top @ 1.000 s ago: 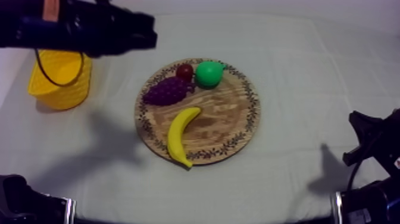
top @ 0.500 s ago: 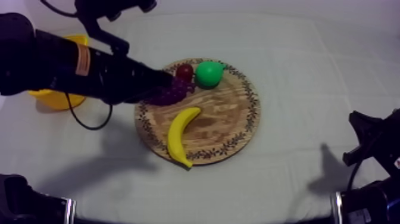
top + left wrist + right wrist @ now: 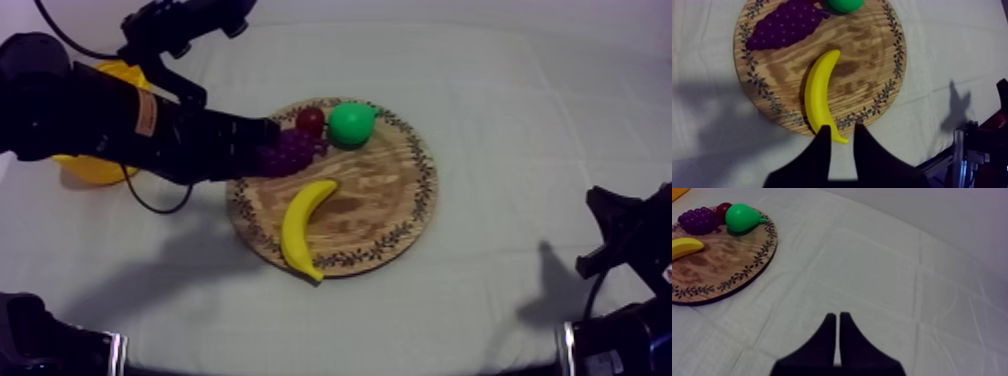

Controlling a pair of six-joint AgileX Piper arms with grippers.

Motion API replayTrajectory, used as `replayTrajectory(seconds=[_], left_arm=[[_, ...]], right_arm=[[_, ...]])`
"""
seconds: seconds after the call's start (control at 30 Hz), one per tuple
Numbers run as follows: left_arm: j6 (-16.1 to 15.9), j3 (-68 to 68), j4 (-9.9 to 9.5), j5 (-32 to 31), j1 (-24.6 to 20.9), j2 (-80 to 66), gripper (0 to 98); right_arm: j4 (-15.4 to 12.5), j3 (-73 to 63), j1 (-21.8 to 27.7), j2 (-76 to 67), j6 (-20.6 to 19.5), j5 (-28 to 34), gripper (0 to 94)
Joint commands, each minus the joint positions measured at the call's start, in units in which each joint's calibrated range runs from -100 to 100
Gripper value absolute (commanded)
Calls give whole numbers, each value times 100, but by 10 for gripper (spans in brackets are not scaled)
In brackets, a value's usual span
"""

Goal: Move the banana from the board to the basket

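Banana [image 3: 303, 228] flat on the wooden board [image 3: 385, 205], curved, near tip reaching the patterned rim at the front. Above that tip in the left wrist view, left gripper [image 3: 842, 131], fingers apart, nothing between them. Farther back on the board, bunch of grapes [image 3: 296, 150], then small red fruit [image 3: 310, 121] touching it, green pear [image 3: 351, 123] just beside. Across the grapes' left end, left arm [image 3: 150, 125], also hiding much of the yellow basket [image 3: 88, 168] at the far left. Well apart to the right, right gripper [image 3: 837, 317], fingers pressed together over bare cloth [image 3: 882, 263].
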Motion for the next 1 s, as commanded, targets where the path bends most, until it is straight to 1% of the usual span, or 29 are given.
replayTrajectory(seconds=[0.0,0.23,0.47,0.6,0.73,0.8,0.97], left_arm=[[-33,17,18,-50,-3,8,402],[132,70,-56,-146,21,61,496],[185,31,-113,-150,33,130,527],[151,135,-120,-286,51,202,520],[91,203,-61,-425,53,261,480],[99,217,-67,-457,78,290,463],[130,269,-72,-500,94,316,473]], right_arm=[[-2,-3,0,-4,-2,-1,5],[-2,-3,0,-4,-2,-1,5],[-2,-3,0,-4,-2,-1,5],[-2,-3,0,-4,-2,-1,5],[-2,-3,0,-4,-2,-1,5],[-2,-3,0,-4,-2,-1,5],[-2,-3,0,-4,-2,-1,5]])
